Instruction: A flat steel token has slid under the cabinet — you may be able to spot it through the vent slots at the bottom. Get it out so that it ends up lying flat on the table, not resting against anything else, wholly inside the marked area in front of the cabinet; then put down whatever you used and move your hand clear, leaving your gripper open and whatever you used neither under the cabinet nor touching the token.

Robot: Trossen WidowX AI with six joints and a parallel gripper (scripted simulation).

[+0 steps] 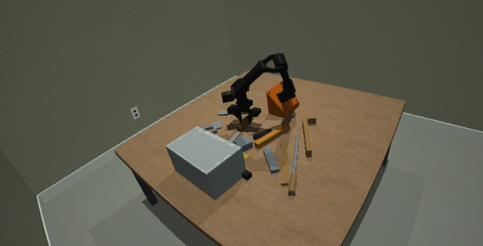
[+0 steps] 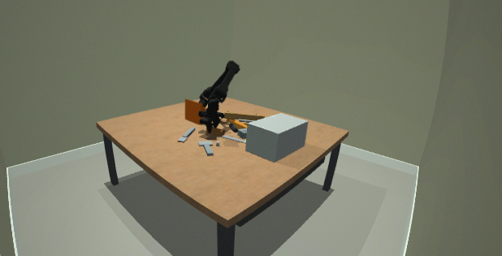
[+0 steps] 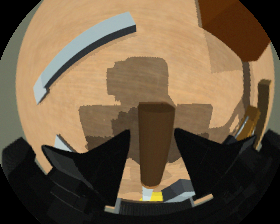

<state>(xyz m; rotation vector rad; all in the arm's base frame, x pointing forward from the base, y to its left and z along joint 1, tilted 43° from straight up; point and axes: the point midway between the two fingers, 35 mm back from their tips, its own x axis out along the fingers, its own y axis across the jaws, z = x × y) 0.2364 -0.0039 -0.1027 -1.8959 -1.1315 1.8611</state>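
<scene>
The cabinet (image 1: pixel 203 150) (image 2: pixel 266 140) is a pale grey box; its vent slots are not visible. My gripper (image 1: pixel 245 120) (image 2: pixel 210 128) (image 3: pixel 152 132) is closed, low over the table. A brown tool handle (image 3: pixel 156 150) is held between the fingers. A thin light grey shaft (image 1: pixel 234 137) (image 2: pixel 234 139) runs from near the handle towards the cabinet. A yellow patch (image 1: pixel 245 155) (image 3: pixel 154 196) shows beside the cabinet; I cannot tell the marked area's full outline. I cannot make out the steel token.
A grey T-shaped piece (image 2: pixel 208 148), a grey strip (image 2: pixel 187 134) (image 3: pixel 86 47), a grey block (image 1: pixel 244 143) (image 3: pixel 179 191) and an orange bar (image 1: pixel 270 137) lie around the gripper. A black cube (image 1: pixel 246 175) is by the cabinet. A long wooden-handled rod (image 1: pixel 292 185) and an L-shaped wooden piece (image 1: pixel 307 138) lie farther off.
</scene>
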